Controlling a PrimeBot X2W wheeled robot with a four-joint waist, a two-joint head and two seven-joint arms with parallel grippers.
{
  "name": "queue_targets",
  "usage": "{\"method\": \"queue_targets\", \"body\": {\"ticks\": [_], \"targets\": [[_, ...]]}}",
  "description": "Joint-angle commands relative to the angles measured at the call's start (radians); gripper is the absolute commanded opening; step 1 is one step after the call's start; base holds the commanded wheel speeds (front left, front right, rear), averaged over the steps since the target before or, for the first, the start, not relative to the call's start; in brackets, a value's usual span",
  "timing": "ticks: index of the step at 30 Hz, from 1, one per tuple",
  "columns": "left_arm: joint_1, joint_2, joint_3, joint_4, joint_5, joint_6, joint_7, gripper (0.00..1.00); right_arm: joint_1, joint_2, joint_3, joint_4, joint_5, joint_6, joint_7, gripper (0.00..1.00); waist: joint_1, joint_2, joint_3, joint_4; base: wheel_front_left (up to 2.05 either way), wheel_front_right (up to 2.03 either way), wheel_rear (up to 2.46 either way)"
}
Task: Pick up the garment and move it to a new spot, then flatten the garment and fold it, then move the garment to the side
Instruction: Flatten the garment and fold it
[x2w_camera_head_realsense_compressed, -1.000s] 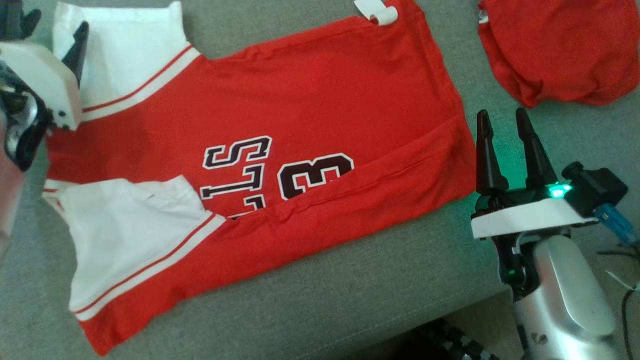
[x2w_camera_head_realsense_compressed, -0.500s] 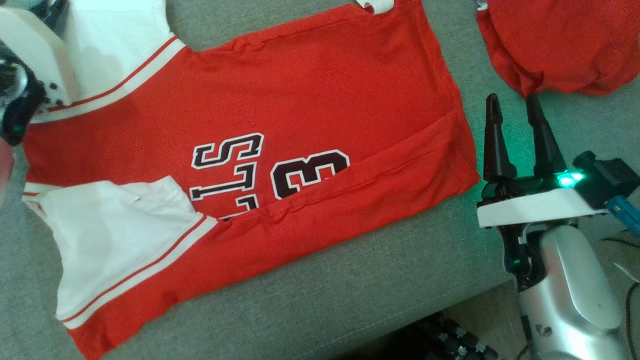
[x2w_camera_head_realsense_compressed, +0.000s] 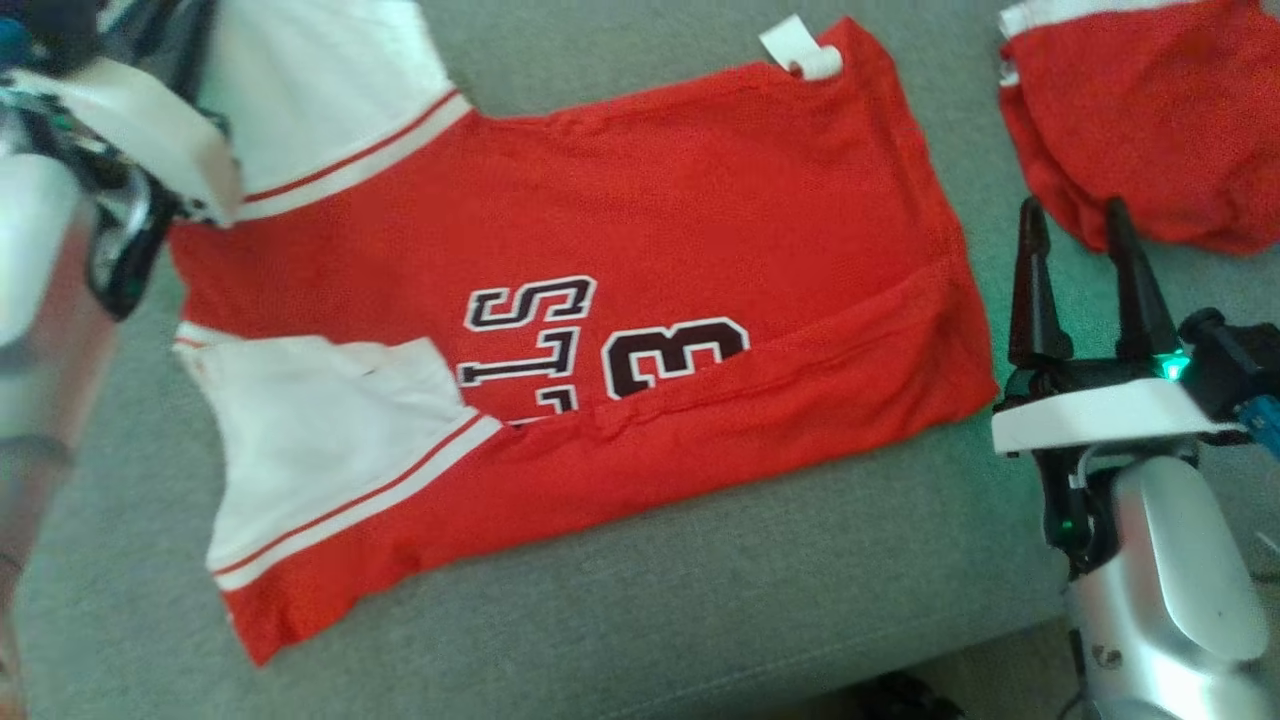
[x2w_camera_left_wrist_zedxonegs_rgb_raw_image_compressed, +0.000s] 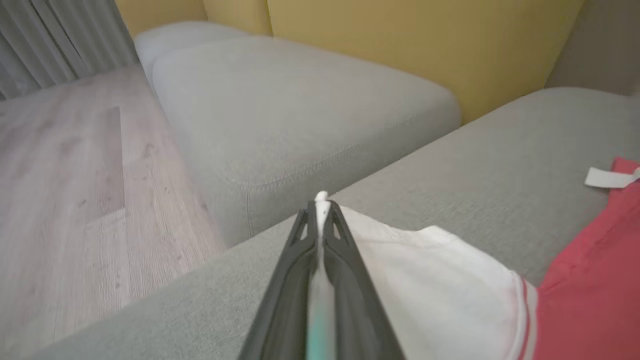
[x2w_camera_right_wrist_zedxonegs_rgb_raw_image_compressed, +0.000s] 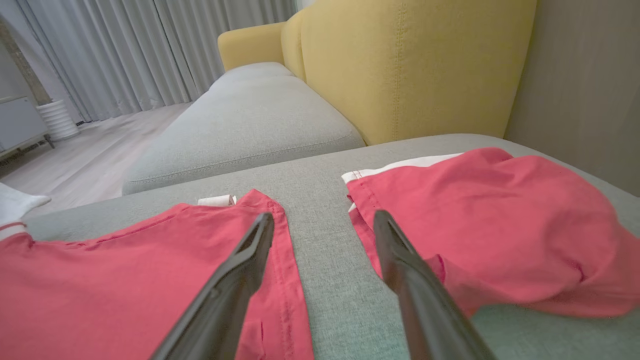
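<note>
The garment (x2w_camera_head_realsense_compressed: 650, 200) is a red jersey with white sleeves and dark numbers, lying spread on the grey sofa cushion (x2w_camera_head_realsense_compressed: 700, 600). Its lower long edge is folded up over the print. My left gripper (x2w_camera_left_wrist_zedxonegs_rgb_raw_image_compressed: 320, 202) is shut on the edge of the far white sleeve (x2w_camera_left_wrist_zedxonegs_rgb_raw_image_compressed: 440, 280), with white cloth pinched between the tips. Its pale wrist housing (x2w_camera_head_realsense_compressed: 140, 130) sits at the head view's top left. My right gripper (x2w_camera_head_realsense_compressed: 1072, 208) stands open just right of the jersey's hem, its fingers (x2w_camera_right_wrist_zedxonegs_rgb_raw_image_compressed: 235, 280) spread over the grey gap beside the hem (x2w_camera_right_wrist_zedxonegs_rgb_raw_image_compressed: 280, 260).
A second crumpled red garment (x2w_camera_head_realsense_compressed: 1150, 120) lies at the far right, close to my right fingers. A yellow sofa back (x2w_camera_right_wrist_zedxonegs_rgb_raw_image_compressed: 410, 75) rises behind. Another grey cushion (x2w_camera_left_wrist_zedxonegs_rgb_raw_image_compressed: 300, 115) and wooden floor (x2w_camera_left_wrist_zedxonegs_rgb_raw_image_compressed: 65, 200) lie beyond the left sleeve. The cushion's front edge runs along the bottom.
My left gripper has closed on the far white sleeve. The head camera has shifted, so the whole picture sits further right. The right gripper stays open beside the hem.
</note>
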Motion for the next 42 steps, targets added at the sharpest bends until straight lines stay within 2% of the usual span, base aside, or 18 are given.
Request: {"method": "queue_targets", "body": {"ticks": [1, 5, 12, 17, 23, 24, 26, 36, 37, 38, 42], "targets": [[-0.014, 0.03, 0.029, -0.045, 0.013, 0.014, -0.035, 0.0, -0.021, -0.004, 0.005, -0.02, -0.024, -0.001, -0.003, 1.0, 0.0001, 0.0, -0.045, 0.048, 0.0, 0.0, 0.0], [0.032, 0.01, 0.014, -0.135, 0.025, 0.04, -0.079, 0.0, -0.048, -0.004, -0.06, -0.012, -0.105, -0.001, 0.07, 1.0, 0.0001, 0.0, -0.072, 0.104, 0.0, 0.0, 0.0], [0.135, 0.01, -0.015, -0.35, 0.034, 0.105, -0.071, 0.0, -0.173, -0.015, -0.135, 0.028, -0.192, -0.001, 0.246, 1.0, 0.0001, 0.0, -0.09, 0.191, 0.0, 0.0, 0.0], [0.191, 0.036, -0.038, -0.508, 0.042, 0.141, -0.033, 0.0, -0.284, -0.067, -0.111, 0.134, -0.217, -0.001, 0.364, 1.0, 0.0001, 0.0, -0.071, 0.232, 0.0, 0.0, 0.0], [0.215, 0.059, -0.051, -0.635, 0.05, 0.173, 0.009, 0.0, -0.396, -0.15, -0.071, 0.32, -0.249, -0.001, 0.442, 1.0, 0.0001, 0.0, -0.041, 0.271, 0.0, 0.0, 0.0], [0.215, 0.059, -0.051, -0.635, 0.05, 0.173, 0.009, 0.0, -0.396, -0.15, -0.071, 0.32, -0.249, -0.001, 0.442, 1.0, 0.0001, 0.0, -0.041, 0.271, 0.0, 0.0, 0.0], [0.216, 0.064, -0.054, -0.667, 0.053, 0.182, 0.022, 0.0, -0.436, -0.172, -0.054, 0.417, -0.273, -0.001, 0.47, 1.0, 0.0001, 0.0, -0.03, 0.285, 0.0, 0.0, 0.0], [0.209, 0.074, -0.05, -0.692, 0.052, 0.2, 0.034, 0.0, -0.539, -0.214, 0.043, 0.615, -0.301, -0.001, 0.471, 1.0, 0.0001, 0.0, -0.008, 0.306, 0.0, 0.0, 0.0], [0.207, 0.075, -0.05, -0.689, 0.053, 0.201, 0.034, 0.0, -0.548, -0.219, 0.064, 0.636, -0.299, -0.001, 0.474, 0.58, 0.0001, 0.0, -0.008, 0.306, 0.0, 0.0, 0.0], [0.206, 0.075, -0.049, -0.686, 0.054, 0.202, 0.033, 0.0, -0.558, -0.223, 0.085, 0.653, -0.295, -0.001, 0.472, 0.0, 0.0001, 0.0, -0.008, 0.305, 0.0, 0.0, 0.0], [0.209, 0.077, -0.04, -0.652, 0.045, 0.209, 0.024, 0.0, -0.606, -0.237, 0.118, 0.681, -0.247, -0.001, 0.412, 0.0, 0.0001, 0.0, -0.024, 0.29, 0.0, 0.0, 0.0]]}}
